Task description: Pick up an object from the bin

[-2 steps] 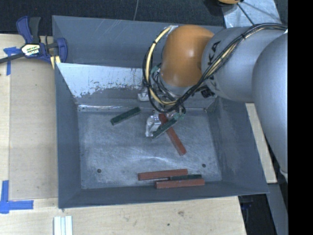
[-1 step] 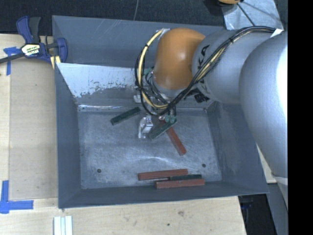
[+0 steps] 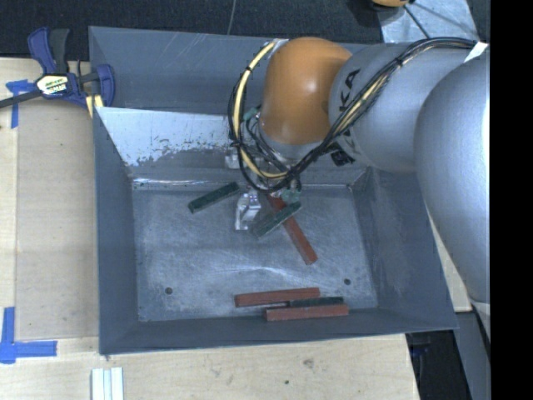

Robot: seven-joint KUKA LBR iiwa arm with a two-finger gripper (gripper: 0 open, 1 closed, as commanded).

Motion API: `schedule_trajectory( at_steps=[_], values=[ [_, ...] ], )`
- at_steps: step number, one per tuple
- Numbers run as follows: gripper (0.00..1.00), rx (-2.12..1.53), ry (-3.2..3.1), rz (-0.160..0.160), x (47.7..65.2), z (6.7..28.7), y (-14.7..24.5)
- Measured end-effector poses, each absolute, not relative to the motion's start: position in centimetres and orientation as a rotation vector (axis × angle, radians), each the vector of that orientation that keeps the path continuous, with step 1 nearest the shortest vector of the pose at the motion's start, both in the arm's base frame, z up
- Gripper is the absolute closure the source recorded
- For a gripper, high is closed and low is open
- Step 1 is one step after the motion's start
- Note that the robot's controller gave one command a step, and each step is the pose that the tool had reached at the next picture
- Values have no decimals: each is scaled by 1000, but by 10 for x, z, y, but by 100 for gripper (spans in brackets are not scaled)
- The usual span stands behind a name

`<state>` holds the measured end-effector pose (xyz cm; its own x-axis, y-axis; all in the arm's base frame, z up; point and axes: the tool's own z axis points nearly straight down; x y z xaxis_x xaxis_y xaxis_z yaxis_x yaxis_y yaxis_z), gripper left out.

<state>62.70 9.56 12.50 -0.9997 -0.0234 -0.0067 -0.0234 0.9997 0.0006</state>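
1. The arm (image 3: 416, 98) is reaching in from the right, covering the bin's right back corner and part of its right wall. Black letters on its casing are showing by the cables, too broken up to read.
2. The bin (image 3: 117, 248) is lying open over most of its floor: the left half and the middle band are offering free room. The back wall is sitting close behind the gripper.
3. The orange cover (image 3: 300, 90) is hanging over the back wall, hiding the wrist below it.
4. The cables (image 3: 247, 107) are looping down the cover's left side and bunching above the gripper, hiding its upper part.
5. Two brown sticks (image 3: 276, 297) and a dark green one between them are lying side by side along the front wall, well apart from the gripper.
6. The third brown stick (image 3: 301, 244) is slanting down to the right, its top end tucked under the right green stick (image 3: 279, 220).
7. The left green stick (image 3: 212, 197) is lying tilted near the back wall, just left of the gripper.
8. The gripper (image 3: 247, 212) is standing low between the left and right green sticks, the right one's lower end just beside it. Open or closed: cannot tell, nothing seen held.
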Motion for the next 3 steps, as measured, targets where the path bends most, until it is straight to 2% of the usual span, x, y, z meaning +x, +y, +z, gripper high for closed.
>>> schedule_trajectory(
  at_steps=[1, 2, 3],
  values=[
    [0, 40, 3137, 4, 620, 73, 105],
    [100, 85, 3132, 5, 627, 78, 105],
    [100, 89, 3133, 5, 628, 78, 105]
  ],
)
